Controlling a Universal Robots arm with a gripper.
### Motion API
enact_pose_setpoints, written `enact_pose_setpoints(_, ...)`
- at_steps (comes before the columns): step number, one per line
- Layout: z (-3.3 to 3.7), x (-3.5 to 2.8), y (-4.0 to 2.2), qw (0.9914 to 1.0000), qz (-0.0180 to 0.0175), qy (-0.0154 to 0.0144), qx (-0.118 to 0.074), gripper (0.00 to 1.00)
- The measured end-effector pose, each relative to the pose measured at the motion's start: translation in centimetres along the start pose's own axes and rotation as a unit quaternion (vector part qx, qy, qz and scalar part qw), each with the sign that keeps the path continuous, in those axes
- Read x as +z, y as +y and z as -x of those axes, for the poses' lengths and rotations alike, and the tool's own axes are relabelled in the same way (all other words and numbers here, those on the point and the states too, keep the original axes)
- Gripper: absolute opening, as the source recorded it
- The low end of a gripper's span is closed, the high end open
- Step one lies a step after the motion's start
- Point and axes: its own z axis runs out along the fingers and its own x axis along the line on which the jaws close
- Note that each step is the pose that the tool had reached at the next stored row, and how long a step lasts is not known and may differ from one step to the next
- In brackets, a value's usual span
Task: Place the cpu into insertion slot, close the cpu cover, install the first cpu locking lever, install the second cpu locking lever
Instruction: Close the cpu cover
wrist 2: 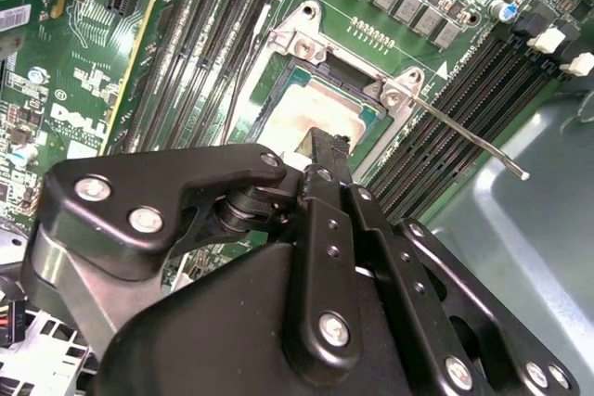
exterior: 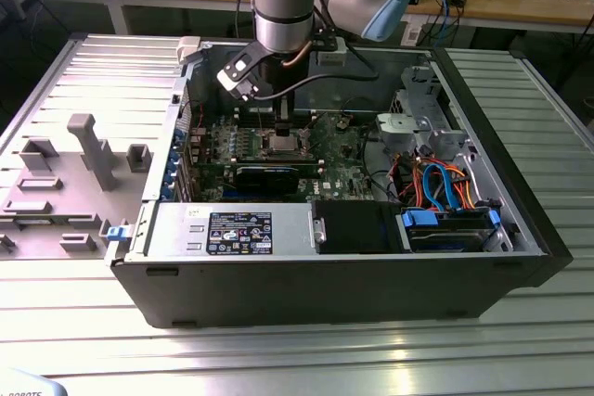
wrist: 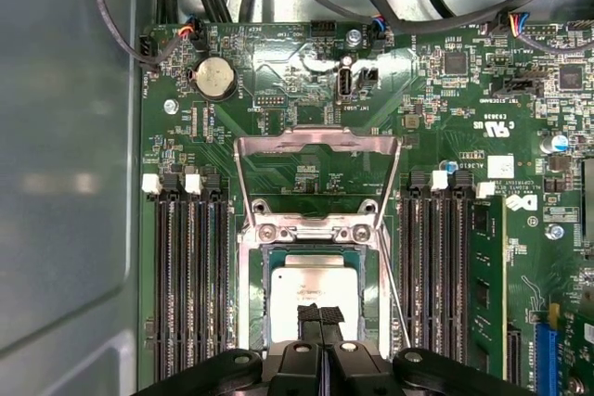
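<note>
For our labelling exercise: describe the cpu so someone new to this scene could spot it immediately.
Inside the open computer case, find the green motherboard. Between its two banks of long black memory slots sits a silver-rimmed insertion slot; the cpu is the flat, dull-silver square in it, the only plain metal face.

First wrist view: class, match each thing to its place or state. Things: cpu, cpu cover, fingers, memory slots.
Column one:
1. cpu
2. cpu cover
3. fingers
4. memory slots

Column two:
A. long and black, on both sides of the insertion slot
B. swung open, off the cpu
C. lying in the insertion slot, silver top showing
D. black, closed together over the cpu

Pairs: 1-C, 2-B, 3-D, 4-A.
</note>
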Motion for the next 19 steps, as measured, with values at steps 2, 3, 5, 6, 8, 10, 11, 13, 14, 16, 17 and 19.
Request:
enact_pose_setpoints(2,0.00,-0.27,0.01,1.00000,-0.0004,-0.0007,0.000,0.11)
enact_pose_setpoints(3,-0.01,-0.42,0.01,1.00000,-0.0006,-0.0007,0.000,0.11)
enact_pose_setpoints(5,-0.01,-0.64,0.03,1.00000,-0.0009,-0.0015,0.000,0.11)
enact_pose_setpoints(6,-0.01,-0.73,0.04,1.00000,-0.0009,-0.0024,0.000,0.11)
enact_pose_setpoints(8,-0.01,-0.76,0.03,1.00000,-0.0008,-0.0029,0.000,0.11)
enact_pose_setpoints(10,-0.01,-0.78,0.03,0.99999,-0.0009,-0.0032,0.000,0.11)
enact_pose_setpoints(11,-0.01,-0.79,0.03,0.99999,-0.0009,-0.0033,0.000,0.11)
enact_pose_setpoints(13,-0.01,-0.80,0.03,0.99999,-0.0009,-0.0036,0.000,0.11)
enact_pose_setpoints(14,-0.01,-0.81,0.03,0.99999,-0.0009,-0.0036,0.000,0.11)
enact_pose_setpoints(16,-0.01,-0.89,0.03,0.99999,-0.0011,-0.0039,0.000,0.11)
enact_pose_setpoints(17,-0.01,-0.96,0.03,0.99999,-0.0010,-0.0038,0.000,0.11)
enact_pose_setpoints(19,-0.02,-1.21,0.04,0.99999,-0.0009,-0.0037,0.000,0.11)
